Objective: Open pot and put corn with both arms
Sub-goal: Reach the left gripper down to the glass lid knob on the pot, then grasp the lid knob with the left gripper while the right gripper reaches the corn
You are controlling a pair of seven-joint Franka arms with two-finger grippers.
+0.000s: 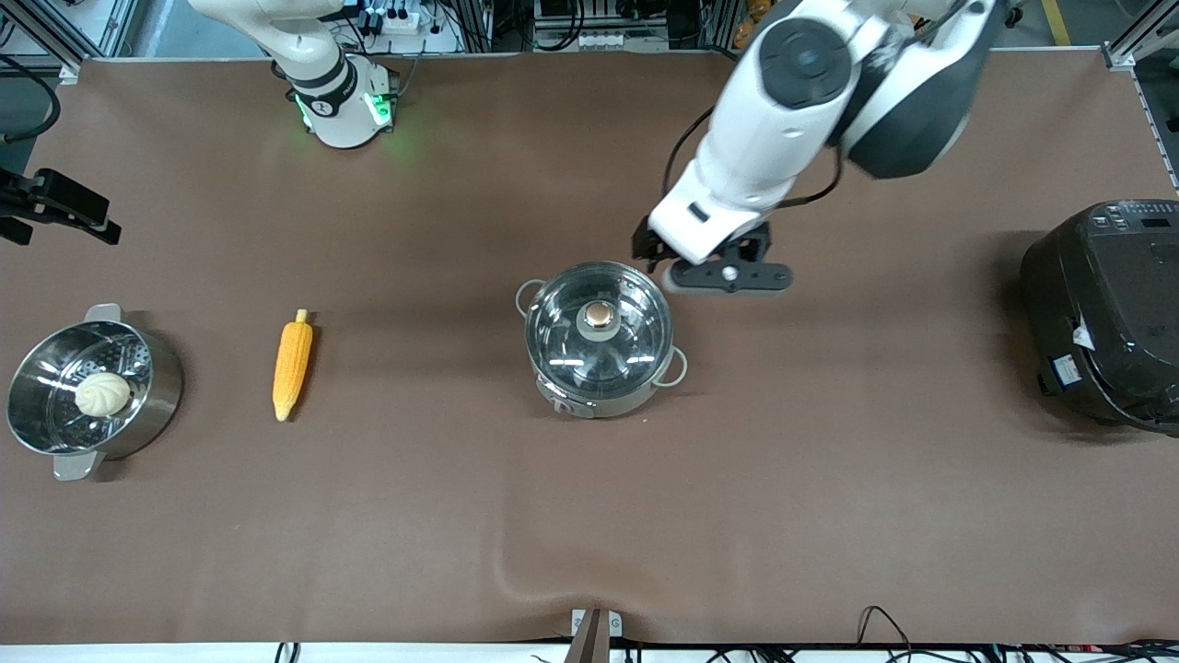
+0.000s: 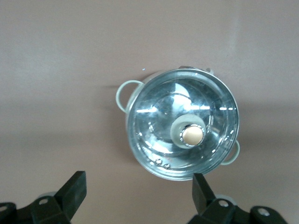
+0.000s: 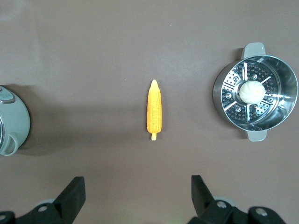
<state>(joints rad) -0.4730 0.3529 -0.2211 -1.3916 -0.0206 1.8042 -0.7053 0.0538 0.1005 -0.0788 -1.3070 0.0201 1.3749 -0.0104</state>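
Lid on, corn waiting: both arms poised high.

Taking the pot (image 1: 600,339) as the mark: it sits mid-table with the lid (image 1: 599,330) closed, and the corn (image 1: 292,363) lies well apart toward the right arm's end. The left gripper (image 2: 139,192) hangs spread over the table just beside the pot, likely lining up on the knob (image 2: 192,135). The right gripper (image 3: 138,195), spread and empty, hangs above the corn, probably ready to descend.

A robotics lab, not a kitchen: a brown cloth-covered table (image 1: 589,516) ringed by aluminium framing (image 1: 55,37) at ten o'clock, power strips and black cables (image 1: 589,37) at twelve, more trailing wires (image 1: 884,635) at five.
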